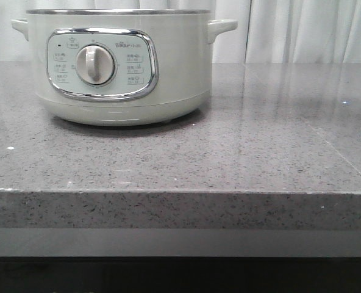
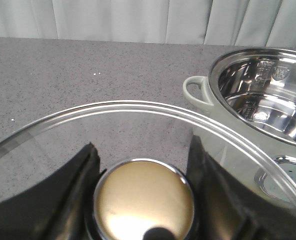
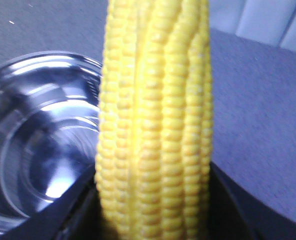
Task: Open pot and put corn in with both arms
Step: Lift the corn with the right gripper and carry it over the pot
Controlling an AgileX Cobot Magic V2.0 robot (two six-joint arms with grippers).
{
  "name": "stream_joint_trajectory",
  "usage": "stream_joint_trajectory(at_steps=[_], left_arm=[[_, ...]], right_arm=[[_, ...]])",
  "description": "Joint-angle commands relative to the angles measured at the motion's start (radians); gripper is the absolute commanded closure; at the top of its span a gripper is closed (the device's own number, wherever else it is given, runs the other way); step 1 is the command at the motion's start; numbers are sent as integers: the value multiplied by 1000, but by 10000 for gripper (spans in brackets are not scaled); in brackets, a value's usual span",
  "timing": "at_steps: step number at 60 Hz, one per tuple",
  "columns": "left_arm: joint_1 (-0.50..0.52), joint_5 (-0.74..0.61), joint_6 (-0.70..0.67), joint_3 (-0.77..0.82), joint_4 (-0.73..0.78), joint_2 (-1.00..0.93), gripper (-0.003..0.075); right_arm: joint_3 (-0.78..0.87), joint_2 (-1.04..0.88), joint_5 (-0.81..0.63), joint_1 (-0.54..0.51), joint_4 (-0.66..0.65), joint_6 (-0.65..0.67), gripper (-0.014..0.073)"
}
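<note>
The pale grey-green pot [image 1: 122, 67] stands at the back left of the counter, its lid off. In the left wrist view its steel bowl [image 2: 268, 100] is open and empty. My left gripper [image 2: 144, 200] is shut on the gold knob [image 2: 144, 202] of the glass lid [image 2: 138, 112] and holds it beside the pot, over the counter. My right gripper [image 3: 155, 210] is shut on the yellow corn [image 3: 155, 115], which stands up between the fingers, next to the pot's steel inside [image 3: 38, 145]. Neither gripper shows in the front view.
The grey speckled counter [image 1: 260, 146] stretches right of the pot, with its front edge [image 1: 180, 192] near me. White curtains [image 1: 302, 30] hang behind. One pot handle [image 2: 195, 90] points toward the lid.
</note>
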Motion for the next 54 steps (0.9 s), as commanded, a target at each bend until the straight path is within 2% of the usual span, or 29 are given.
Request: stream_joint_trajectory(at_steps=[1, 19, 49, 54], left_arm=[[0, -150, -7, -35, -5, -8, 499], [0, -150, -7, -35, -5, -8, 500], [0, -150, -7, -35, -5, -8, 500], [0, -150, -7, -35, -5, -8, 499]], right_arm=[[-31, -37, -151, 56, 11, -14, 262], [-30, 55, -315, 205, 11, -14, 262], [-30, 264, -242, 230, 10, -14, 258], [-31, 280, -221, 230, 10, -14, 220]])
